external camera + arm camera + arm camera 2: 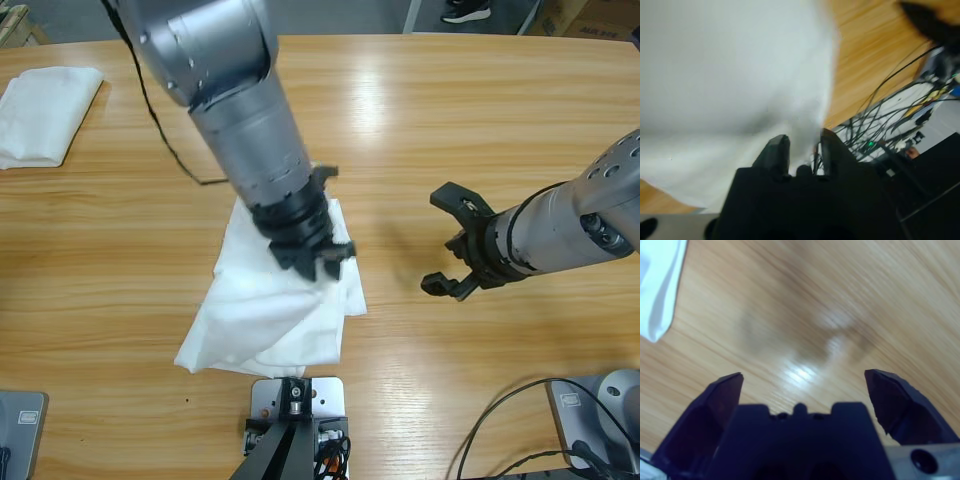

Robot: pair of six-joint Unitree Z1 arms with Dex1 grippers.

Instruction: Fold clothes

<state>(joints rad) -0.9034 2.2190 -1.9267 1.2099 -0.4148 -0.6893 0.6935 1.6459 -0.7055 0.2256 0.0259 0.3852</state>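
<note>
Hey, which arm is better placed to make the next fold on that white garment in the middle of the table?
Left: the left gripper is already at the white garment, while the right gripper hangs open over bare table.

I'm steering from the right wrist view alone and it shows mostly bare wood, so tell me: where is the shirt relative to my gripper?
Observer: In the high view the white garment lies crumpled near the table's front edge, apart from the right gripper, which hangs over bare wood with its jaws wide open.
Operator: What is the other arm doing?
Observer: The left gripper is down on the garment's right edge, and its wrist view shows the jaws nearly together with white fabric at them.
Operator: Is there any other cloth on the table?
Observer: Yes, a second folded white cloth rests at the table's far left corner.
</note>
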